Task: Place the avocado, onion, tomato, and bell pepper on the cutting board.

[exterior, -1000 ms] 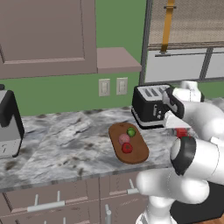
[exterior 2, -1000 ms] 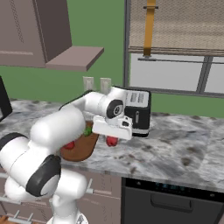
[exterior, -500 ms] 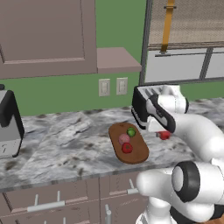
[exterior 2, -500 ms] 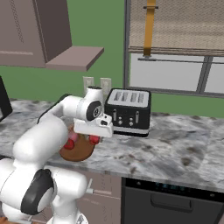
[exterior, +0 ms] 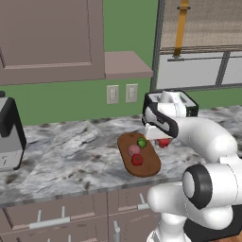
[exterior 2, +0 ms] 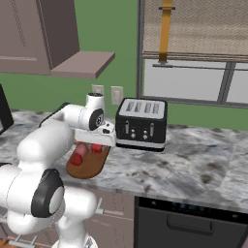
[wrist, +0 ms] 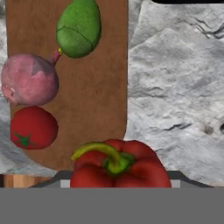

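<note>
You see the claw [exterior: 162,140] pinching the red bell pepper [wrist: 120,165], held above the cutting board's [exterior: 146,165] toaster-side edge. On the board, the avocado [wrist: 79,28], onion [wrist: 29,80] and tomato [wrist: 33,127] lie in a row along its length: avocado toward the wall end, onion in the middle, tomato toward the front edge. The black toaster [exterior 2: 141,124] stands near the board.

Green wall [exterior: 127,28], marble counter [exterior: 71,151], window w/ blind [exterior 2: 203,34], toaster [exterior 2: 142,123].
</note>
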